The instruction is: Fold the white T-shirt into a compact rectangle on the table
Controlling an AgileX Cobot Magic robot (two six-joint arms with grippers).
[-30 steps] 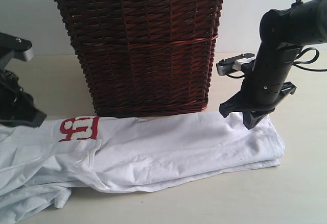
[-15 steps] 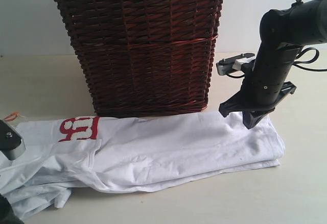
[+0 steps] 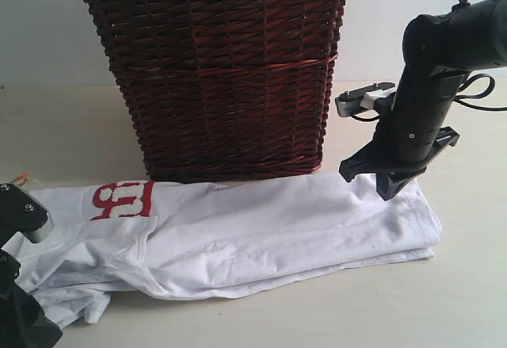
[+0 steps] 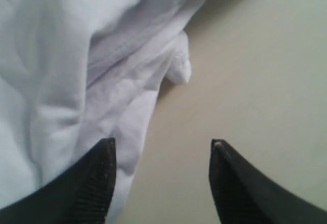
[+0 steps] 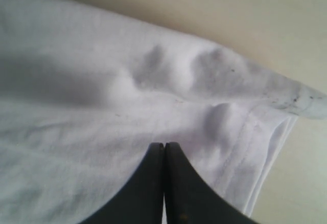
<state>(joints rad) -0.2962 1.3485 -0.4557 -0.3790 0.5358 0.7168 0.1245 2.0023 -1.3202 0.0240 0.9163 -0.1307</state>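
One white T-shirt (image 3: 277,221), laid as a long folded band on the table (image 3: 459,300), just in front of one brown wicker basket (image 3: 222,78). One red letter patch (image 3: 123,199) near the shirt's left end. Two grippers: left gripper (image 4: 162,147) with fingers spread, straddling the shirt's rumpled edge; right gripper (image 5: 164,150) with fingers pressed together, tips at the cloth's right end.

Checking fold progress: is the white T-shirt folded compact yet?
Not yet: the white T-shirt lies as a long layered strip, one end rumpled.
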